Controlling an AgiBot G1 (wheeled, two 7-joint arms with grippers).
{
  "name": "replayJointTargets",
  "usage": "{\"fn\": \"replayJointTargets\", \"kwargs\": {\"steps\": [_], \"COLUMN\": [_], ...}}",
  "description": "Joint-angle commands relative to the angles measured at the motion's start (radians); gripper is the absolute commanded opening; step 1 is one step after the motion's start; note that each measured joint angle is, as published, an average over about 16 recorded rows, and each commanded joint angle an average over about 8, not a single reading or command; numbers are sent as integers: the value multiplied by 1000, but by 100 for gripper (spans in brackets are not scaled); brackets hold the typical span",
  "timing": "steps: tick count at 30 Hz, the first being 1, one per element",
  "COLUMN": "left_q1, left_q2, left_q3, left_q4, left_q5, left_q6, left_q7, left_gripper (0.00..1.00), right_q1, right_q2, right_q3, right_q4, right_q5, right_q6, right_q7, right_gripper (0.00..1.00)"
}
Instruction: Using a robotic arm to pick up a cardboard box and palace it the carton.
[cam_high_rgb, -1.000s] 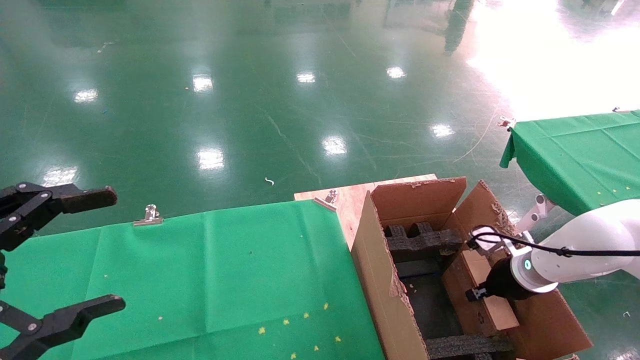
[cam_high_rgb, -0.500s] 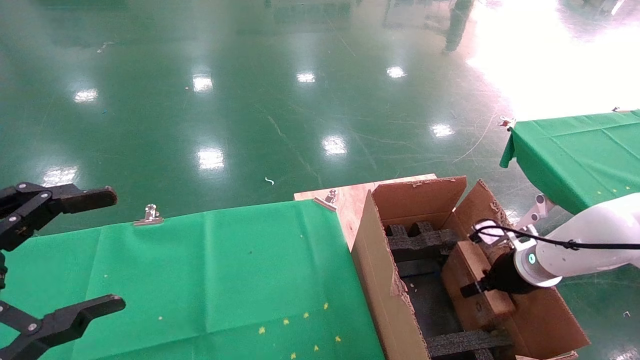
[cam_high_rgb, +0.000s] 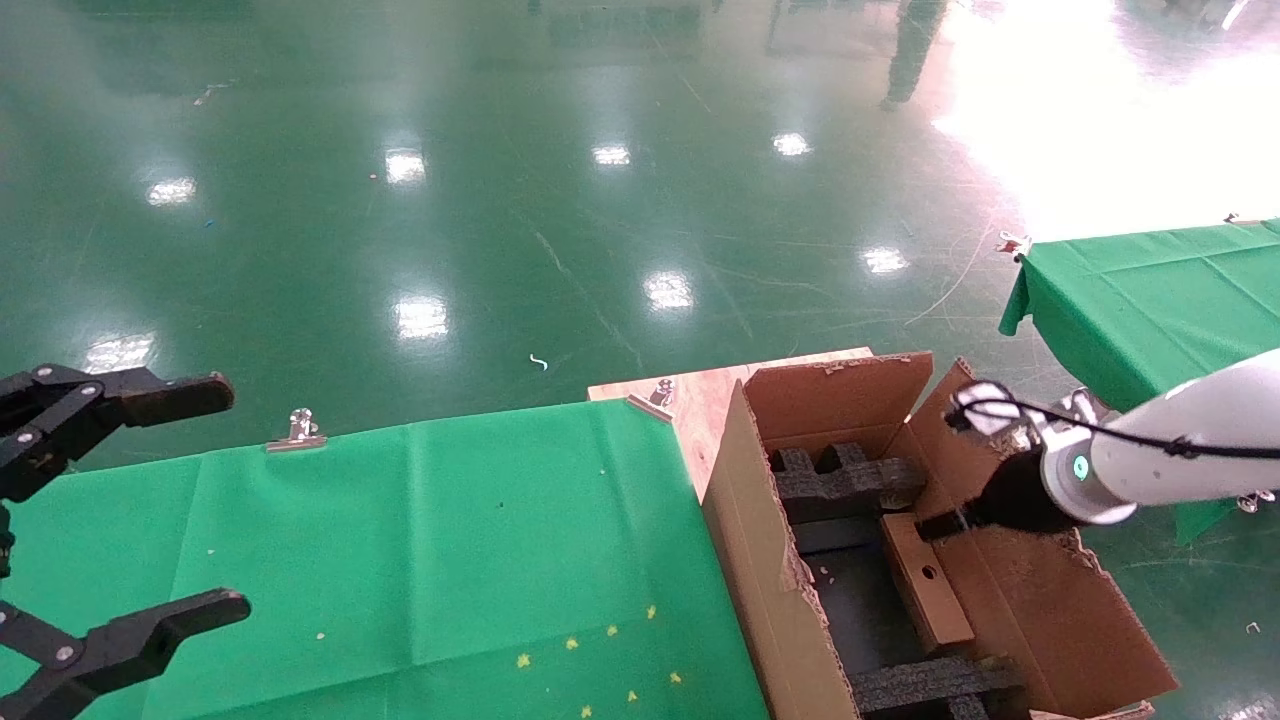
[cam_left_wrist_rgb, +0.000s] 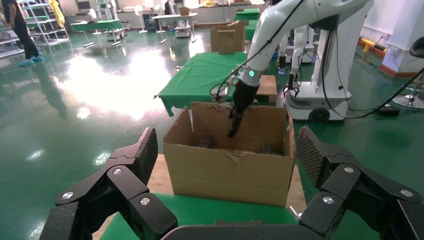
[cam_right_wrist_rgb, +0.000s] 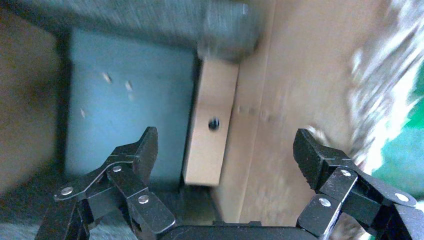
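Observation:
The carton (cam_high_rgb: 760, 530) stands open to the right of the green table, with black foam blocks (cam_high_rgb: 845, 475) inside. The small cardboard box (cam_high_rgb: 925, 580) lies inside the carton against its right wall, and also shows in the right wrist view (cam_right_wrist_rgb: 210, 145). The white robotic arm (cam_high_rgb: 1180, 450) reaches in from the right. My right gripper (cam_high_rgb: 940, 522) hangs just above the box, open and empty (cam_right_wrist_rgb: 226, 140). My left gripper (cam_high_rgb: 232, 497) is parked open and empty at the left edge, facing the carton (cam_left_wrist_rgb: 230, 170).
A table with a green cloth (cam_high_rgb: 400, 560) held by metal clips (cam_high_rgb: 297, 430) fills the front left. A wooden board (cam_high_rgb: 700, 395) lies under the carton. A second green table (cam_high_rgb: 1150, 300) stands at the right. The carton's tall flaps (cam_high_rgb: 840, 395) rise around the right gripper.
My right gripper has let go of the cardboard box and risen toward the carton's back right flap. The box has dropped lower against the right wall. The left arm has not moved.

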Motion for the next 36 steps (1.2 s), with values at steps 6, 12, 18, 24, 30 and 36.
{"fn": "replayJointTargets", "kwargs": {"steps": [6,12,18,24,30,36], "left_q1": [0,0,0,0,0,0], "left_q2": [0,0,0,0,0,0], "left_q3": [0,0,0,0,0,0], "left_q4": [0,0,0,0,0,0], "left_q5": [0,0,0,0,0,0], "left_q6": [0,0,0,-1,0,0], "left_q7": [0,0,0,0,0,0], "left_gripper": [100,100,100,100,100,100], "right_q1": [102,193,239,252,245,222], "right_q2": [36,79,83,77,79,78], "right_q3": [32,82,136,158,149,170], "right_q4": [119,285,369,388,373,365], "right_q5": [-34,4,144,204,185,188], "right_q6": [-12,-24,-44,-61,-56,-64], "right_q7": [15,-18,-181,-237,-219,-232], "right_gripper": [100,100,100,100,100,100]}}
